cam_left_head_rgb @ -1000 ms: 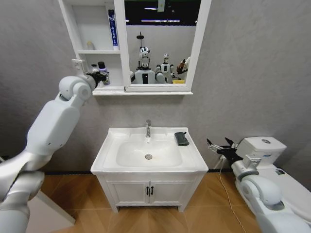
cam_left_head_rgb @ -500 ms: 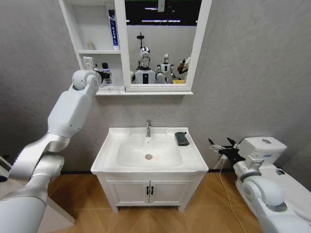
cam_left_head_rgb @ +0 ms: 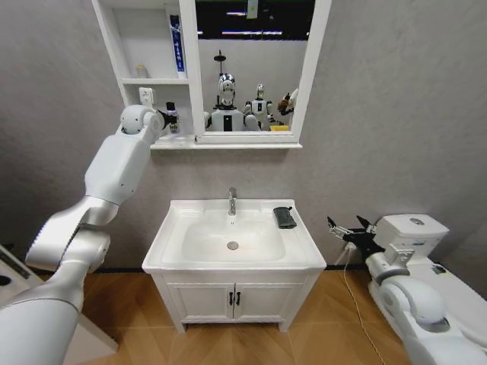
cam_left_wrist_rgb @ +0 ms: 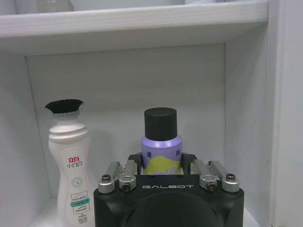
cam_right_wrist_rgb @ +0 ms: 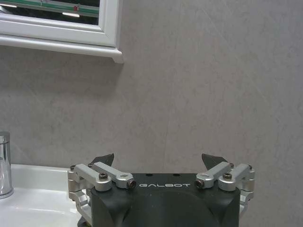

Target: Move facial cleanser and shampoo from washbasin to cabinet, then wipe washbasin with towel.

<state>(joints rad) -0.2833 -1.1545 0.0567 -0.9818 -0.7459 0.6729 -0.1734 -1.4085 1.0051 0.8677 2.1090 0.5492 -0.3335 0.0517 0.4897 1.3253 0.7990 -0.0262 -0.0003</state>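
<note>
My left gripper [cam_left_head_rgb: 169,119] reaches into the lowest compartment of the cabinet [cam_left_head_rgb: 152,81] and is shut on a small purple bottle [cam_left_wrist_rgb: 161,146] with a black cap. The bottle is upright between the fingers [cam_left_wrist_rgb: 134,165]. Beside it on the same shelf stands a taller white bottle [cam_left_wrist_rgb: 71,161] with a black cap. I cannot tell which is the facial cleanser and which the shampoo. The washbasin [cam_left_head_rgb: 163,243] is below, with the dark towel [cam_left_head_rgb: 284,217] folded on its back right rim. My right gripper [cam_left_head_rgb: 346,232] hangs open to the right of the basin.
A chrome tap [cam_left_head_rgb: 232,201] stands at the basin's back. A mirror [cam_left_head_rgb: 251,68] adjoins the cabinet, and a blue tube [cam_left_head_rgb: 176,46] leans in the upper compartment. The two-door vanity [cam_left_head_rgb: 232,300] is under the basin. A white toilet [cam_left_head_rgb: 415,232] is at the right.
My left arm has risen and swung right, carrying the purple bottle deeper into the cabinet's lowest compartment. The right arm has hardly moved.
</note>
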